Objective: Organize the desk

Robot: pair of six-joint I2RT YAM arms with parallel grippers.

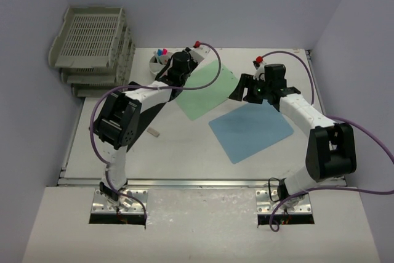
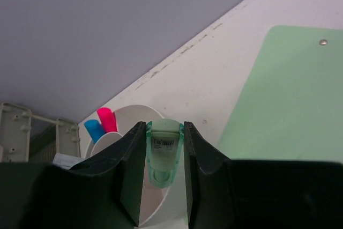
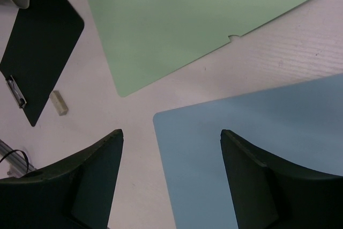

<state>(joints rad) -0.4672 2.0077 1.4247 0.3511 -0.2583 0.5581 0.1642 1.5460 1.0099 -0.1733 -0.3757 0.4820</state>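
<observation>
The white desk (image 1: 184, 155) holds a green sheet (image 1: 206, 90) and a blue sheet (image 1: 251, 129). My left gripper (image 1: 178, 63) is at the back, over a white cup (image 1: 159, 63). In the left wrist view this gripper (image 2: 164, 128) is shut on a pale green marker (image 2: 163, 151), held just above the cup (image 2: 134, 115). The cup holds a pink marker (image 2: 107, 119) and a blue marker (image 2: 94, 130). My right gripper (image 1: 243, 87) is open and empty. In the right wrist view it (image 3: 171, 138) hovers above the far-left corner of the blue sheet (image 3: 257, 148).
Grey stacked slatted trays (image 1: 92, 41) stand at the back left. A small white eraser (image 1: 152, 132) lies left of the sheets. The right wrist view shows a black clipboard (image 3: 40, 41) beside the eraser (image 3: 59, 103) and the green sheet (image 3: 203, 20).
</observation>
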